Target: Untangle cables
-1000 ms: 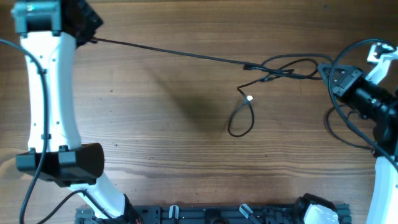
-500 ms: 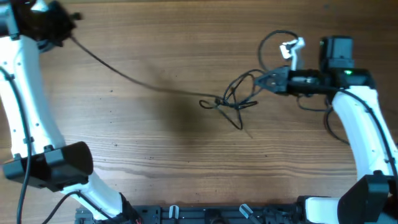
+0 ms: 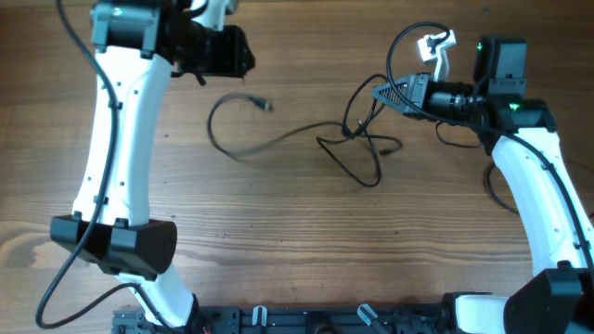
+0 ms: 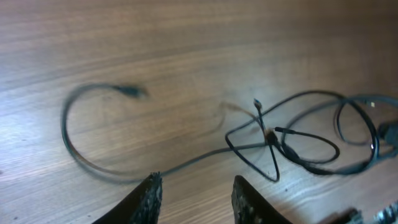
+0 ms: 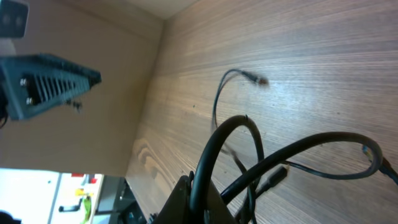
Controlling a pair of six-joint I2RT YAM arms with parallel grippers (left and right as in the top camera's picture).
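Left tool (image 4: 196, 185): parted and empty, hanging above the tabletop (image 3: 278, 241) with bare wood showing between its two dark fingertips. Right tool (image 3: 380, 93): clenched on the cables (image 3: 351, 135), black cords rising out of its closed tip in stiff arcs, as seen from the right wrist.

Cables out on the middle and right of the tabletop, between the two arms. Thin, black, round in section, smooth and limp. Knotted just beside the right tool into a small cluster of crossing loops, one narrow loop hanging down toward the near edge.

From that knot, one long strand (image 3: 278, 137) stretched leftward, long axis roughly left to right across the wood. At its left end, curled into an open hook shape below the left tool. Small dark plug end (image 3: 264, 104) lying flat, pointing back to the right, apart from the left tool's fingers.

Tabletop: brown wood with grain running left to right.
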